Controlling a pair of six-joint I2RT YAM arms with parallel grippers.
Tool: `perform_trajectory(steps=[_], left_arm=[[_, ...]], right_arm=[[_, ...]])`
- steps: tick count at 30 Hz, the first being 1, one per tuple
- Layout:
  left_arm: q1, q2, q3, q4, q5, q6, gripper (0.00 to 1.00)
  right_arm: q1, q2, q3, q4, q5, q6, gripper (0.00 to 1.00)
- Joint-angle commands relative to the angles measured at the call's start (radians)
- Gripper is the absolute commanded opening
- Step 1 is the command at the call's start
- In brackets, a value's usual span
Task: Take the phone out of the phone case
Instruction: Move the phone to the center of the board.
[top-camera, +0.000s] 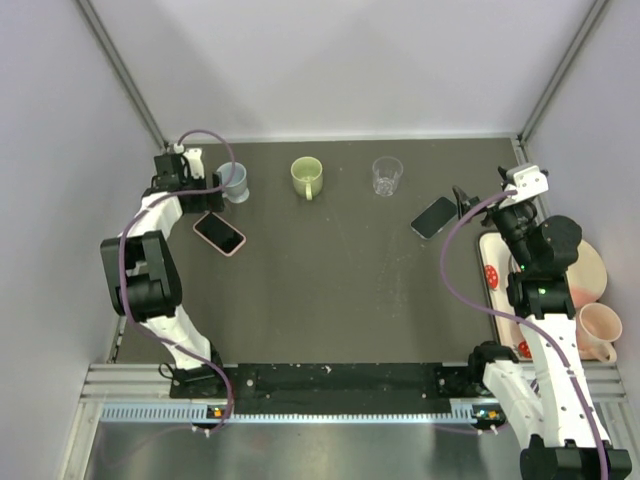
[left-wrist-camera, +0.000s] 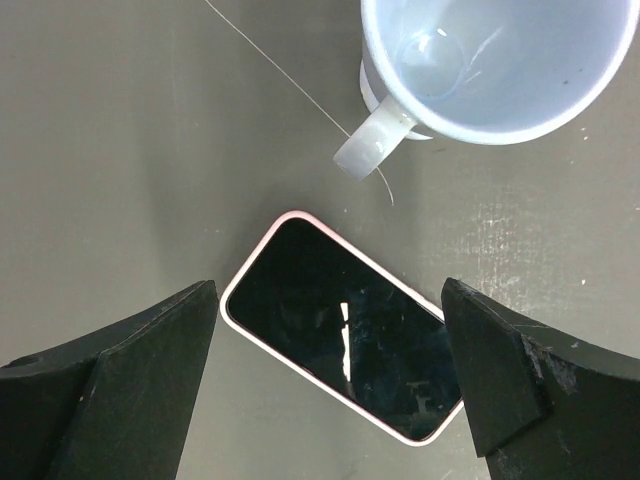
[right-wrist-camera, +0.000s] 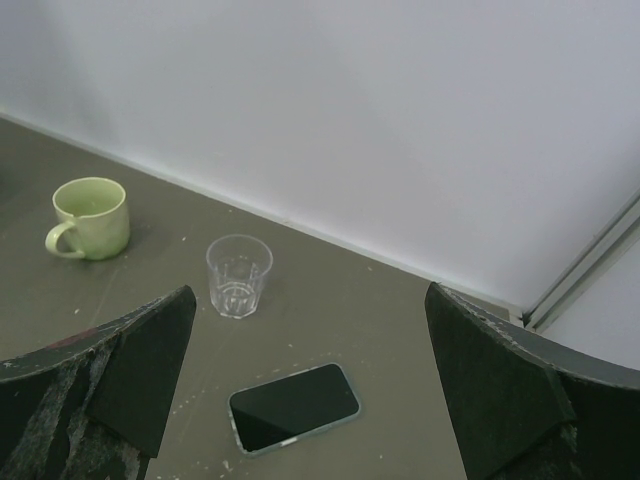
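Observation:
A black phone in a pink case (top-camera: 219, 233) lies flat at the back left of the table. In the left wrist view the phone (left-wrist-camera: 345, 325) lies at an angle between my fingers and below them. My left gripper (top-camera: 205, 195) (left-wrist-camera: 328, 300) hovers over it, open and empty. A second phone in a pale green case (top-camera: 434, 217) lies at the back right and also shows in the right wrist view (right-wrist-camera: 293, 405). My right gripper (top-camera: 462, 204) (right-wrist-camera: 310, 300) is open and empty just right of it, above the table.
A pale blue mug (top-camera: 235, 182) (left-wrist-camera: 490, 60) stands right beside the pink phone. A green mug (top-camera: 307, 177) (right-wrist-camera: 90, 217) and a clear glass (top-camera: 387, 175) (right-wrist-camera: 238, 275) stand along the back. A tray (top-camera: 492, 268) with pink dishes and a pink mug (top-camera: 598, 330) sits at the right edge.

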Motion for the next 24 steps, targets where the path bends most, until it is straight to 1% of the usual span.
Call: perform_trajectory(steps=[1,7,14,19,24], left_arm=[[0.011,0.04,0.074,-0.028,0.022,0.031,0.99],[0.017,0.103,0.132,-0.082,0.048,0.056,0.99],[0.028,0.195,0.238,-0.19,0.05,0.083,0.99],[0.031,0.239,0.276,-0.252,0.058,0.094,0.99],[0.032,0.261,0.287,-0.275,0.076,0.109,0.99]], right_arm=[[0.01,-0.002,0.0,0.031,-0.007,-0.016,0.99],[0.01,0.006,-0.002,0.032,-0.009,-0.019,0.99],[0.01,0.006,0.0,0.029,-0.001,-0.023,0.99],[0.01,0.009,0.0,0.029,-0.003,-0.023,0.99],[0.01,0.01,0.0,0.029,0.0,-0.025,0.99]])
